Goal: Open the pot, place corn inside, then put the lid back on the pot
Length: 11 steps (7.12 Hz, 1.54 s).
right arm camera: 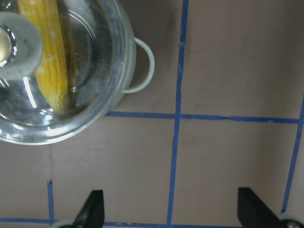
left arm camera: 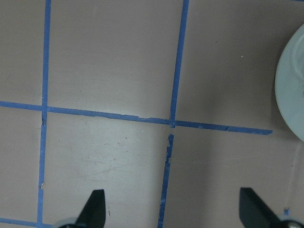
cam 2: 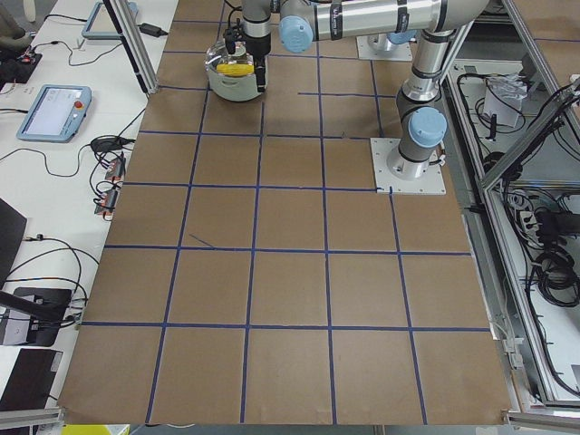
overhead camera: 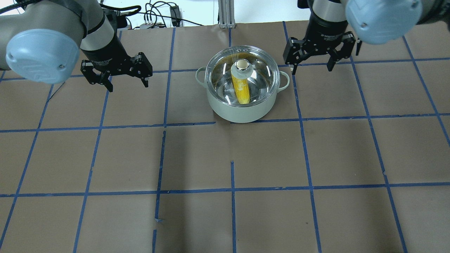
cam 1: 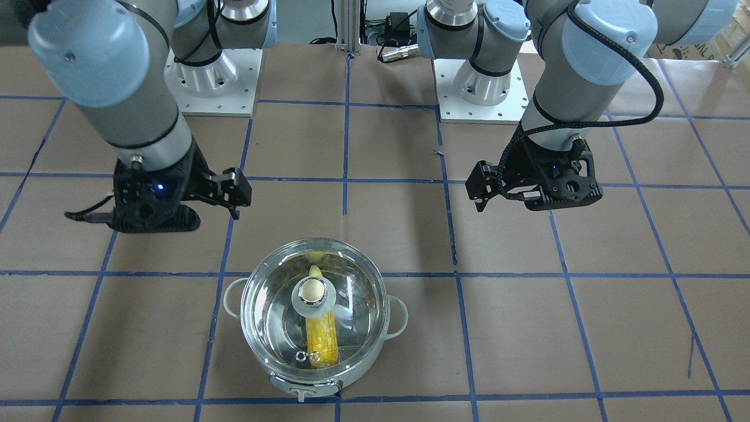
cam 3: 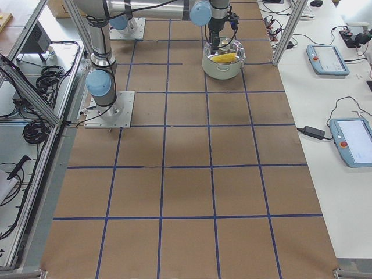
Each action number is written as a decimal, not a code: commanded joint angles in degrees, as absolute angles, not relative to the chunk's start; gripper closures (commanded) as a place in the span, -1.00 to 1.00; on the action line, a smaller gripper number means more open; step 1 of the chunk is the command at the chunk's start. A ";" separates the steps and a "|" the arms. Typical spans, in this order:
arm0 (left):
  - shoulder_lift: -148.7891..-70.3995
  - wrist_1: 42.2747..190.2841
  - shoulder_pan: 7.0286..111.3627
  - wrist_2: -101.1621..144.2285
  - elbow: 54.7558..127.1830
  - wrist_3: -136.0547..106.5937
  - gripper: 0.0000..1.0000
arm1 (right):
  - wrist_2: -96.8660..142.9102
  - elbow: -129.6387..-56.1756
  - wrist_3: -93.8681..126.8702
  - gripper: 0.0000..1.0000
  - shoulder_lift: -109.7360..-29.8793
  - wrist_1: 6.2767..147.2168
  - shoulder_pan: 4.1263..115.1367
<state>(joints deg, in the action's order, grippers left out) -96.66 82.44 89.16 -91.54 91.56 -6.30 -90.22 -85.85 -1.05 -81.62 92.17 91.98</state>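
Note:
The pot point(overhead camera: 239, 113) stands on the brown table at the far middle, between my two arms. The clear glass lid point(overhead camera: 262, 79) sits on it, with its beige knob point(overhead camera: 241, 65) at the centre. The yellow corn point(overhead camera: 243, 92) lies inside the pot, seen through the glass point(cam 1: 323, 335). My left gripper point(overhead camera: 128, 85) is open and empty, above the table to the pot's left. My right gripper point(overhead camera: 312, 69) is open and empty, to the pot's right. The right wrist view shows the lidded pot point(right arm camera: 124, 57) and the corn point(right arm camera: 50, 57). The left wrist view shows only the pot's edge point(left arm camera: 290, 90).
Blue tape lines divide the brown table into squares. The two arm bases point(cam 1: 214, 76) point(cam 1: 483, 82) stand on white plates at the robot's side. Tablets and cables lie on side benches point(cam 2: 54, 109) point(cam 3: 328, 58) beyond the table edge.

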 commanded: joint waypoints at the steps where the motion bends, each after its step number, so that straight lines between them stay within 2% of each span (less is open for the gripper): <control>1: -96.68 84.37 88.95 -91.49 91.14 -6.33 -1.00 | -91.57 -88.95 -2.29 -1.00 -87.79 87.31 90.09; 3: -96.50 84.73 88.86 -91.49 90.97 -6.33 -1.00 | -90.88 -85.71 -1.85 -1.00 -86.76 86.41 90.44; 7: -96.68 84.73 88.86 -91.49 90.79 -6.33 -1.00 | -90.53 -85.17 -3.60 -1.00 -85.78 86.83 90.27; 11: -96.85 84.73 88.86 -91.49 90.79 -6.33 -1.00 | -90.70 -81.13 -3.69 -1.00 -82.97 86.31 90.79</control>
